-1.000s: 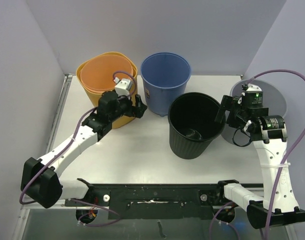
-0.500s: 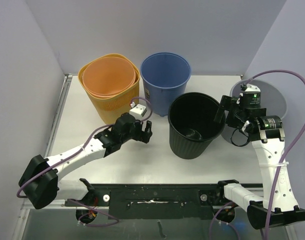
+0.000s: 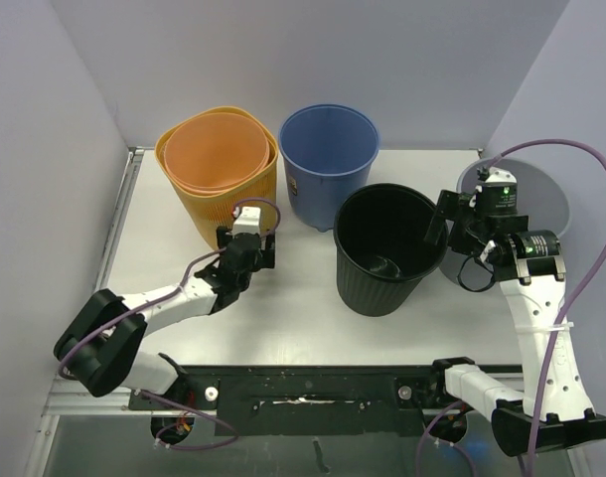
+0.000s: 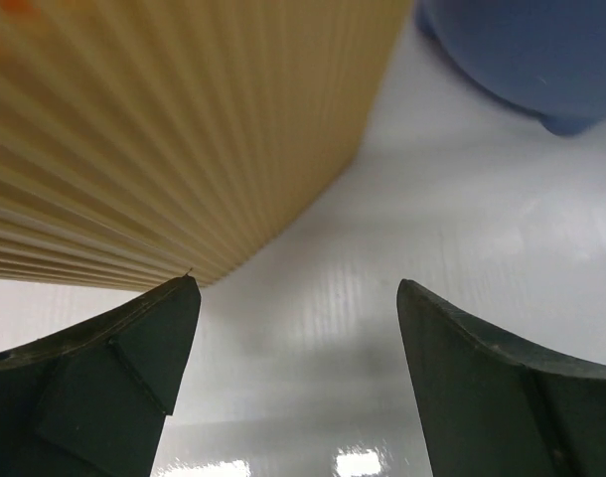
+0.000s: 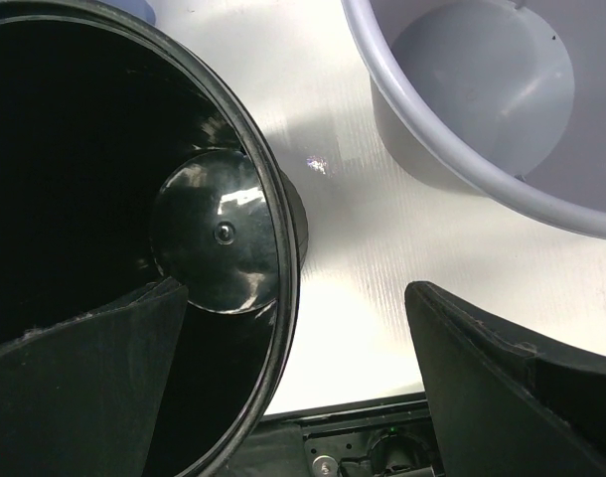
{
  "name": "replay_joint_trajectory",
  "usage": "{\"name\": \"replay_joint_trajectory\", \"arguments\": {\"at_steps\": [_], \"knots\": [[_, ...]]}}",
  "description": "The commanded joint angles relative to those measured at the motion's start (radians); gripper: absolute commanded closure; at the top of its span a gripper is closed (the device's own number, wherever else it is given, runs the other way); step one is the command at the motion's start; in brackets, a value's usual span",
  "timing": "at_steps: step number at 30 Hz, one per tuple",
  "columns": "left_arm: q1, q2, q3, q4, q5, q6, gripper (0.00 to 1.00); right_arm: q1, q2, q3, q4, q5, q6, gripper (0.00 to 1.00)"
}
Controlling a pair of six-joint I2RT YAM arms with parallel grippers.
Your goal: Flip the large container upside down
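Observation:
The large black container (image 3: pixel 384 248) stands upright, mouth up, right of the table's middle; the right wrist view looks down into it (image 5: pixel 104 199). My right gripper (image 3: pixel 452 243) (image 5: pixel 295 286) is open and straddles its right rim, one finger inside and one outside, without closing on it. My left gripper (image 3: pixel 255 253) (image 4: pixel 293 288) is open and empty, low over the table. It points at the lower wall of the yellow ribbed basket (image 3: pixel 228 214) (image 4: pixel 164 129), its left fingertip almost against that wall.
An orange basket (image 3: pixel 219 149) is nested inside the yellow one. A blue bin (image 3: pixel 328 159) (image 4: pixel 531 50) stands at the back centre. A grey tub (image 3: pixel 541 194) (image 5: pixel 482 89) sits just right of the black container, behind my right wrist. Walls enclose the table on three sides.
My left arm has drawn back from the yellow basket's rim, dropped to table height and swung towards the basket's base. The right arm and the black container have not moved.

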Motion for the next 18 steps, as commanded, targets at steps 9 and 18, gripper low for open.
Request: {"name": "replay_joint_trajectory", "arguments": {"at_steps": [9, 18], "knots": [[0.260, 0.043, 0.008, 0.210, -0.044, -0.079, 0.19, 0.006, -0.035, 0.028, 0.029, 0.023, 0.000, 0.02], [0.380, 0.085, 0.064, 0.163, 0.008, -0.060, 0.19, 0.007, -0.021, 0.047, 0.025, 0.031, -0.007, 0.02]]}}
